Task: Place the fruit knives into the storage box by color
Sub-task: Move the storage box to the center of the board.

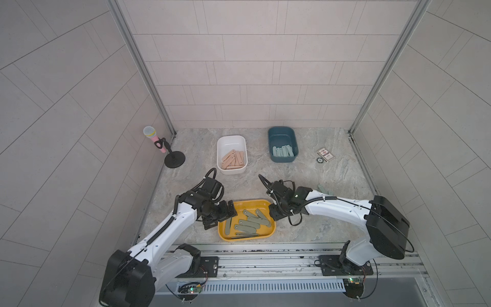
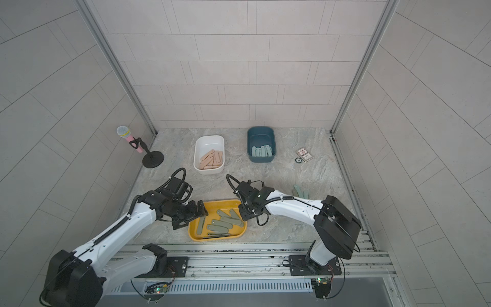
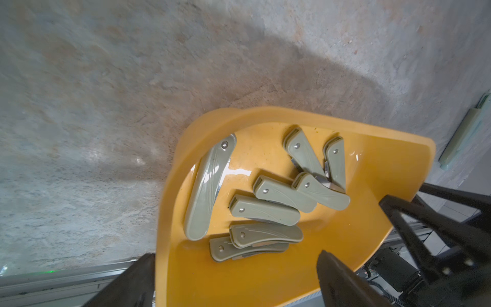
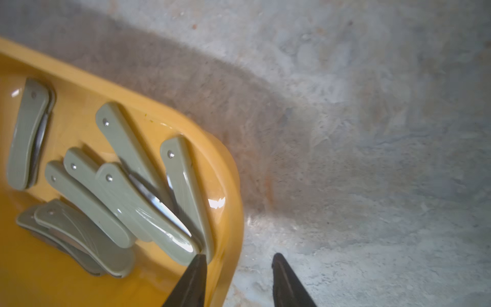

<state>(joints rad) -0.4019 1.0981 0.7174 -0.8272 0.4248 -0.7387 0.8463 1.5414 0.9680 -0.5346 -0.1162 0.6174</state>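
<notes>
Nearest runs the rail (image 1: 265,259). In the yellow tray (image 3: 292,111) lie green knives (image 1: 249,222); pink knives (image 1: 233,159) sit in the white box (image 1: 231,138), teal knives (image 1: 284,152) in the blue box (image 1: 281,129). The left gripper (image 3: 233,256) is spread astride the tray's edge; the right gripper (image 4: 239,255), parted, straddles the opposite wall.

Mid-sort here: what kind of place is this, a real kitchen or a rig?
Most likely a staged test booth, not a kitchen: tile-look panels in aluminium framing enclose a stone-look tabletop, a mounting rail runs along its front, and a pink microphone stands at one side.
</notes>
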